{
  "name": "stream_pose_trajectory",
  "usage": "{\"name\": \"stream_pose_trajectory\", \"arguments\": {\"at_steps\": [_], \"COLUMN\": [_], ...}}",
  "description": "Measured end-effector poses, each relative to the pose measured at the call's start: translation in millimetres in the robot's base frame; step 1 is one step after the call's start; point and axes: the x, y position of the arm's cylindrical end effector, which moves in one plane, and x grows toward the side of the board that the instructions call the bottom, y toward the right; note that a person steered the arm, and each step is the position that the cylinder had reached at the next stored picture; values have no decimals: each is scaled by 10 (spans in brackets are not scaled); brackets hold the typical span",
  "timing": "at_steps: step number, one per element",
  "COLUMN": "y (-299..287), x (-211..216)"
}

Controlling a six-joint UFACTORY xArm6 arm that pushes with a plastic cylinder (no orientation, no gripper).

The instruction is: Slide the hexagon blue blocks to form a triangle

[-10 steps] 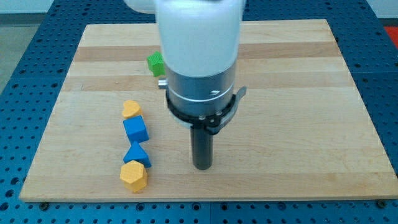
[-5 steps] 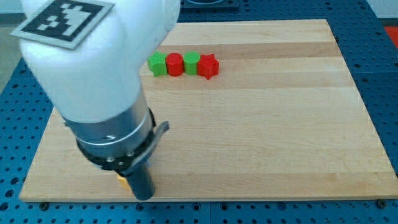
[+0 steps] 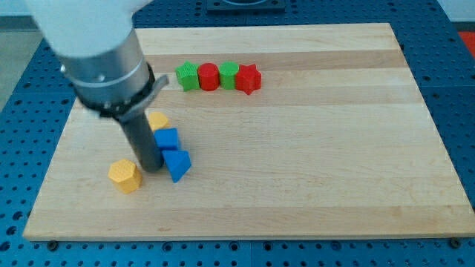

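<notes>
My tip point(image 3: 151, 167) stands on the wooden board left of centre. It is right beside two blue blocks: a cube-like blue block point(image 3: 167, 139) just to its upper right and a blue wedge-shaped block point(image 3: 178, 164) touching it on the right. Their exact shapes are hard to make out. A yellow hexagon block point(image 3: 125, 176) lies just left of the tip. A yellow heart-like block point(image 3: 156, 121) sits above the upper blue block, partly hidden by the rod.
A row of blocks lies near the view's top: green point(image 3: 187, 76), red point(image 3: 208, 76), green point(image 3: 228, 75) and a red star point(image 3: 249, 78). The board point(image 3: 334, 148) rests on a blue perforated table.
The arm swung from the board's middle to the lower left, then up. The yellow hexagon has been pushed left out of the column, and the lower blue block has shifted right.
</notes>
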Motion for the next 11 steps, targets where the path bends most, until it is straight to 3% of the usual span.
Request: {"name": "stream_pose_trajectory", "arguments": {"at_steps": [1,2,3,5,7,8,11], "y": [0,-26,-26,-25,-444,-444,-450], "x": [-252,-108,463,912,925,897,-168]}}
